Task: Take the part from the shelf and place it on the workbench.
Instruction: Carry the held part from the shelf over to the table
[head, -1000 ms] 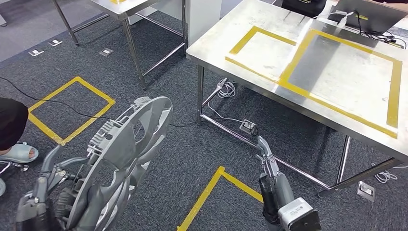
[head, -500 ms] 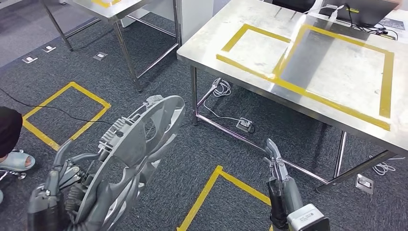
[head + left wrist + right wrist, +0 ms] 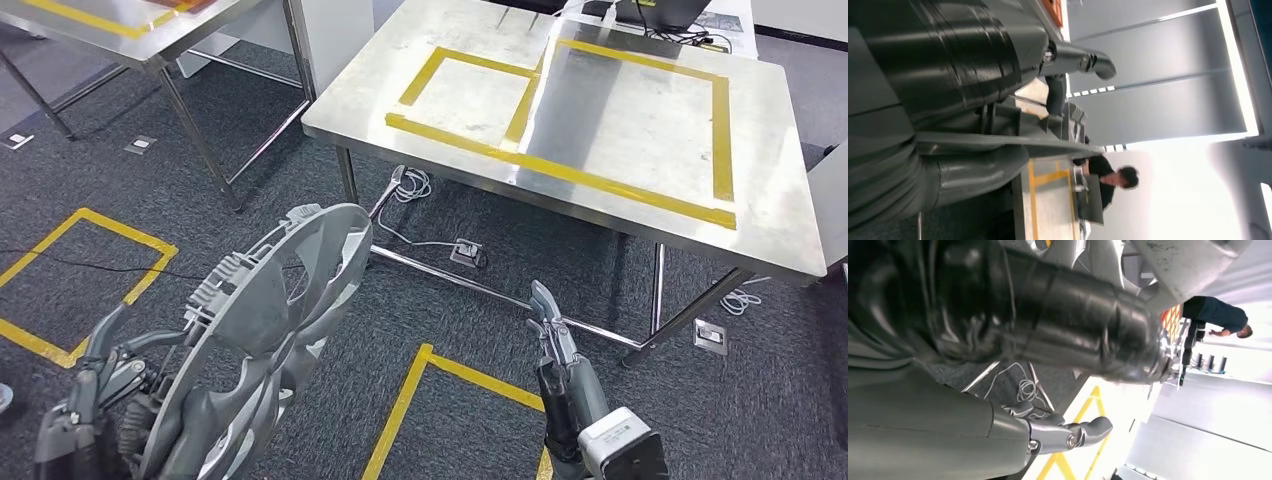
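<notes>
the left hand (image 3: 95,400) grips the wheel cover (image 3: 265,330) on edge, short of the workbench (image 3: 640,150); it may clip the workbench edge. right hand (image 3: 552,335) empty, fingers straight.

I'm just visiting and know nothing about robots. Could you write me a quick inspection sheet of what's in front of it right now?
Surface: steel workbench with yellow tape rectangles; its taped areas are bare.
Job's things: grey wheel cover, held upright on edge, above the carpet, not yet on the bench.
Clutter: laptop at the bench's far edge.
Hands: left hand holds the wheel cover; right hand holds nothing, fingers extended.
Cables: white coil and a floor socket box under the bench.
Surroundings: grey carpet with yellow tape squares; second steel table on the left.
</notes>
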